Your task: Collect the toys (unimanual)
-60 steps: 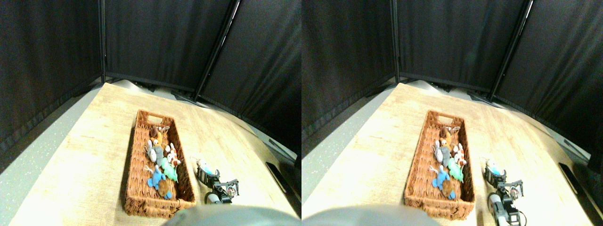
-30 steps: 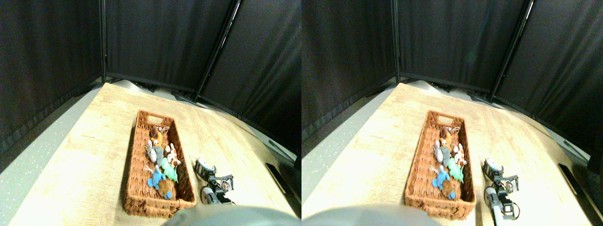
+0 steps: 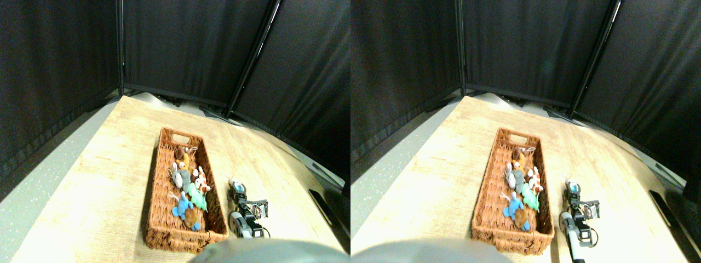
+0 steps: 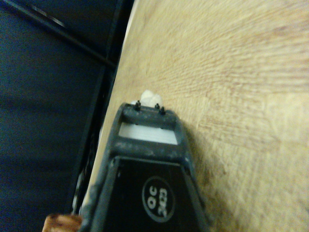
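A: Where do the toys stand?

B: Most lie in the wicker basket (image 3: pixel 183 189), bunched along its right half: a brown one (image 3: pixel 182 156) farthest off, a grey one (image 3: pixel 179 178), an orange-white one (image 3: pixel 200 179), a green one (image 3: pixel 196 198), a blue one (image 3: pixel 181 207), and another brown one (image 3: pixel 191 219) nearest. One more, the pale toy with a blue patch (image 3: pixel 237 187), is on the wooden surface (image 3: pixel 98 181) just right of the basket, outside it.

A: And the pincer?

B: The pincer (image 3: pixel 239 196) sits at that stray toy, right against it in the stereo view. In the wrist view only a white tuft of the toy (image 4: pixel 149 96) peeks past the tip of the dark jaw frame (image 4: pixel 147 133). Whether the pincer is clenched on it or released, I cannot tell; the gap is hidden.

A: How would that toy handle?

B: I judge it very light and soft, so it will squash and not resist, and it won't break. The risk is that plush slides or springs out of a shallow pinch, or gets nudged along the smooth wood.

A: Best place to hold it?

B: Across the plump middle of the body, jaws well down on either side. The string loop looks too thin to trust.
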Action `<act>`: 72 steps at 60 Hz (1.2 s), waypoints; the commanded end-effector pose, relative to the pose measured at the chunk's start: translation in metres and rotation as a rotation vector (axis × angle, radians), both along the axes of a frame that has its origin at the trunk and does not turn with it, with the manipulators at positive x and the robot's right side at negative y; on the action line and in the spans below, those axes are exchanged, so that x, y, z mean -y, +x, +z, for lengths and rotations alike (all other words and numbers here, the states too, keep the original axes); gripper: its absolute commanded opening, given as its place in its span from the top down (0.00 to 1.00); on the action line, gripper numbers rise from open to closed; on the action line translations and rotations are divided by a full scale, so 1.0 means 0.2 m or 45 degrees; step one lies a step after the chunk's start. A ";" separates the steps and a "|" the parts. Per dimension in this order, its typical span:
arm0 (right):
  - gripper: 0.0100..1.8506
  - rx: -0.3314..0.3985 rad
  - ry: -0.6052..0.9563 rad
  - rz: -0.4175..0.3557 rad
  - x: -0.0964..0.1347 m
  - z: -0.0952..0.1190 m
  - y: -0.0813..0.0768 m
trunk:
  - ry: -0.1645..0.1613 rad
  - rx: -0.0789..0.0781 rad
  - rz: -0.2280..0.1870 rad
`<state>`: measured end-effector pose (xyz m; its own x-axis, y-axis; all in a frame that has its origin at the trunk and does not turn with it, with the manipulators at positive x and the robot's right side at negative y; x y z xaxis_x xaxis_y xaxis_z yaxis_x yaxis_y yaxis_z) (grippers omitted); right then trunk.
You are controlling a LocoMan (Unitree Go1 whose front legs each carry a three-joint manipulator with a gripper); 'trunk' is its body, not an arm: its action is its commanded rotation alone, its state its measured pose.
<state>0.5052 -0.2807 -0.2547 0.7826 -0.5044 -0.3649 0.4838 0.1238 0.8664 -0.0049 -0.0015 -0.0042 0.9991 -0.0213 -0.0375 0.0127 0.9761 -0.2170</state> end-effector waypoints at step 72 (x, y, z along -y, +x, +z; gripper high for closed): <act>0.97 0.071 -0.091 0.762 -0.38 0.58 0.10 | -0.099 0.040 0.071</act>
<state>0.5249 -0.2110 -0.1446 0.9504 -0.0303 -0.3096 0.2920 0.4298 0.8544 0.0011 -0.0004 -0.0011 0.9995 0.0207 -0.0219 -0.0260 0.9613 -0.2743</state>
